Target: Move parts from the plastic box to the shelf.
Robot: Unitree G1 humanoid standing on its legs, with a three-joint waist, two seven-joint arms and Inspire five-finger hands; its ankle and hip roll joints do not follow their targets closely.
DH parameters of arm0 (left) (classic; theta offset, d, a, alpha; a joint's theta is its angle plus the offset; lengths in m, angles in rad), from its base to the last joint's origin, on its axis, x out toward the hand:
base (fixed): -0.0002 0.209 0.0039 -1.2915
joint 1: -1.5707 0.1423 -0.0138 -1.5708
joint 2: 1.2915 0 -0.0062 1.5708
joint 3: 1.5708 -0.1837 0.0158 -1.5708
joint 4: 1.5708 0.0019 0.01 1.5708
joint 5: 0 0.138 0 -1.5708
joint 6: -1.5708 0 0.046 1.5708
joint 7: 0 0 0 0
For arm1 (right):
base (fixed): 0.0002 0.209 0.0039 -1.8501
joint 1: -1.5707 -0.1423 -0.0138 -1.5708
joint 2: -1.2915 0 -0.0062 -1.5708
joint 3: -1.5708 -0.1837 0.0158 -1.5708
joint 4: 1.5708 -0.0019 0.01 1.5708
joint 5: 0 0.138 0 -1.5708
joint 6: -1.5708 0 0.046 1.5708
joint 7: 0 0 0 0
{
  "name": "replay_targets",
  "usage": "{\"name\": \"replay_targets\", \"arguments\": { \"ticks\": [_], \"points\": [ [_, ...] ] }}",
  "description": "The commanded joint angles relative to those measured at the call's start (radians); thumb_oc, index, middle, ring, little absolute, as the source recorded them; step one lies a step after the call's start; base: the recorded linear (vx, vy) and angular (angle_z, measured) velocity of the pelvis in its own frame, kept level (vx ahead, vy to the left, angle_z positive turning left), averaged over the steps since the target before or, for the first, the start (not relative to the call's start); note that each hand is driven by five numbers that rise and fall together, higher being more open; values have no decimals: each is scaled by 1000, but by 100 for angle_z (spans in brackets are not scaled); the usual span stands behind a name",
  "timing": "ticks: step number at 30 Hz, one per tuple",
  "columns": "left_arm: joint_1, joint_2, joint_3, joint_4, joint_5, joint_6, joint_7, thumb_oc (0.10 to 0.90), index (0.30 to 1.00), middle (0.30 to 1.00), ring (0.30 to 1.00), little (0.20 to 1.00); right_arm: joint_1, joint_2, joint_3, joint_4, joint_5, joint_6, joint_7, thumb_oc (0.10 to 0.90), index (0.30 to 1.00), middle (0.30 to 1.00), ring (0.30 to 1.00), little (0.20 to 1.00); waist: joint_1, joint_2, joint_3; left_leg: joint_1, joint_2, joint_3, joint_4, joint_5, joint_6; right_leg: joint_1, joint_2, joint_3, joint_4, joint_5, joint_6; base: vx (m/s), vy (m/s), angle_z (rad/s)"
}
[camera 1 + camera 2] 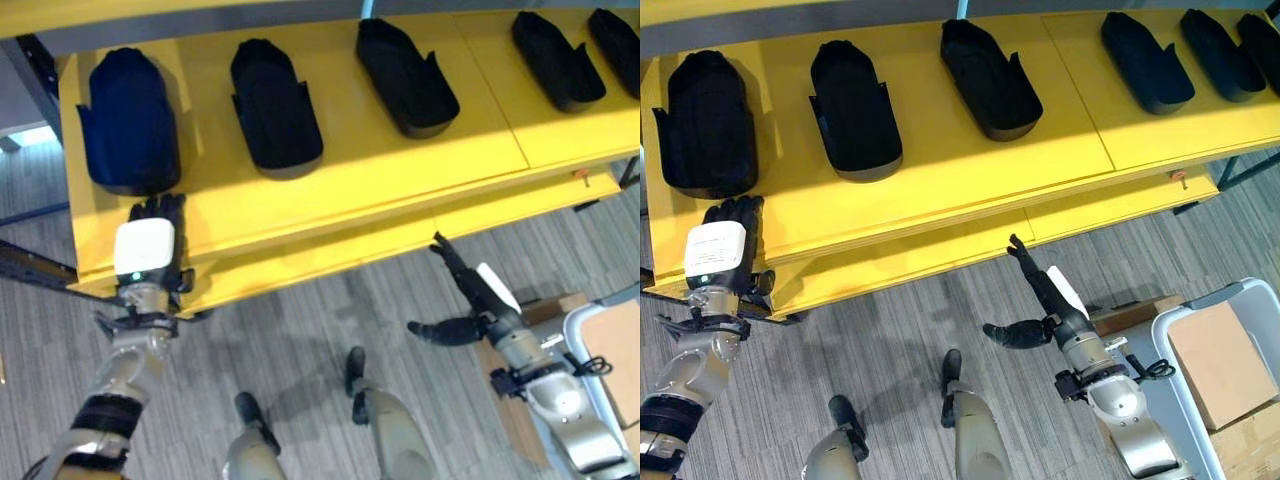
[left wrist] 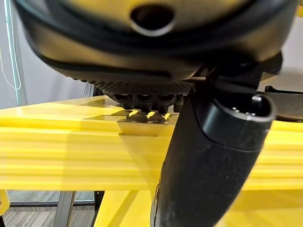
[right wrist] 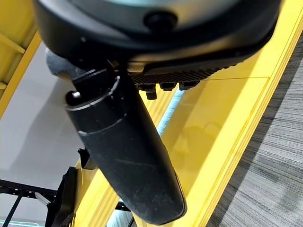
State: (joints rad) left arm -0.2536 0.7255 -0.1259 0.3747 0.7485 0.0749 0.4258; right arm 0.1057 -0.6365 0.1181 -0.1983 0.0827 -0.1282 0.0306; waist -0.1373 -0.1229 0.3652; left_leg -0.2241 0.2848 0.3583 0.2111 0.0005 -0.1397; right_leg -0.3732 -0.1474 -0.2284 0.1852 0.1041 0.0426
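Note:
Several black moulded parts lie in a row on the yellow shelf point(image 1: 400, 170); the leftmost part point(image 1: 130, 120) is the nearest to my left hand. My left hand point(image 1: 148, 250) is moving over the shelf's front left corner, its straight fingers point(image 2: 147, 101) just above the shelf top just short of that part, holding nothing. My right hand point(image 1: 1050, 300) hangs over the floor in front of the shelf's lower edge, fingers stretched out, thumb spread, empty. The pale plastic box point(image 1: 1180, 330) stands at the lower right.
A brown cardboard box point(image 1: 1220, 365) lies inside the plastic box, and another cardboard piece point(image 1: 1130, 315) lies beside it. A lower yellow ledge point(image 1: 940, 255) juts out under the shelf top. Grey carpet floor spreads before the shelf.

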Motion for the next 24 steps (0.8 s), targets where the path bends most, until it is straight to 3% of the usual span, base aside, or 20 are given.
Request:
{"name": "replay_targets", "arguments": {
  "ticks": [1,9,20,24],
  "points": [
    [16,20,8,-95,-29,-56,47,900,1000,1000,1000,1000,-42,-22,-5,-121,34,-98,-42,900,1000,1000,1000,1000,2,-14,-78,-39,37,-135,67,6,-20,33,-87,30,87,-68,118,-12,-3,4],
    [166,-53,3,-247,-114,-152,-2,900,1000,1000,1000,1000,-67,-4,9,-98,22,-98,-53,900,1000,1000,1000,1000,32,-2,-83,-10,22,-150,44,14,-9,77,-98,11,72,-63,117,-6,-4,7],
    [346,-19,-4,-420,-253,-281,-94,900,1000,1000,1000,1000,-83,-13,24,-97,-9,-112,-59,900,1000,1000,1000,1000,66,21,-109,70,-8,-168,-26,36,3,181,-106,-28,18,-54,128,14,-6,10],
    [442,-8,4,-475,-324,-333,-137,900,1000,1000,1000,1000,-102,-25,29,-92,-69,-118,-77,900,1000,1000,1000,1000,85,35,-157,120,-28,-165,-88,51,8,246,-106,-61,-48,-39,137,28,6,17]
  ]
}}
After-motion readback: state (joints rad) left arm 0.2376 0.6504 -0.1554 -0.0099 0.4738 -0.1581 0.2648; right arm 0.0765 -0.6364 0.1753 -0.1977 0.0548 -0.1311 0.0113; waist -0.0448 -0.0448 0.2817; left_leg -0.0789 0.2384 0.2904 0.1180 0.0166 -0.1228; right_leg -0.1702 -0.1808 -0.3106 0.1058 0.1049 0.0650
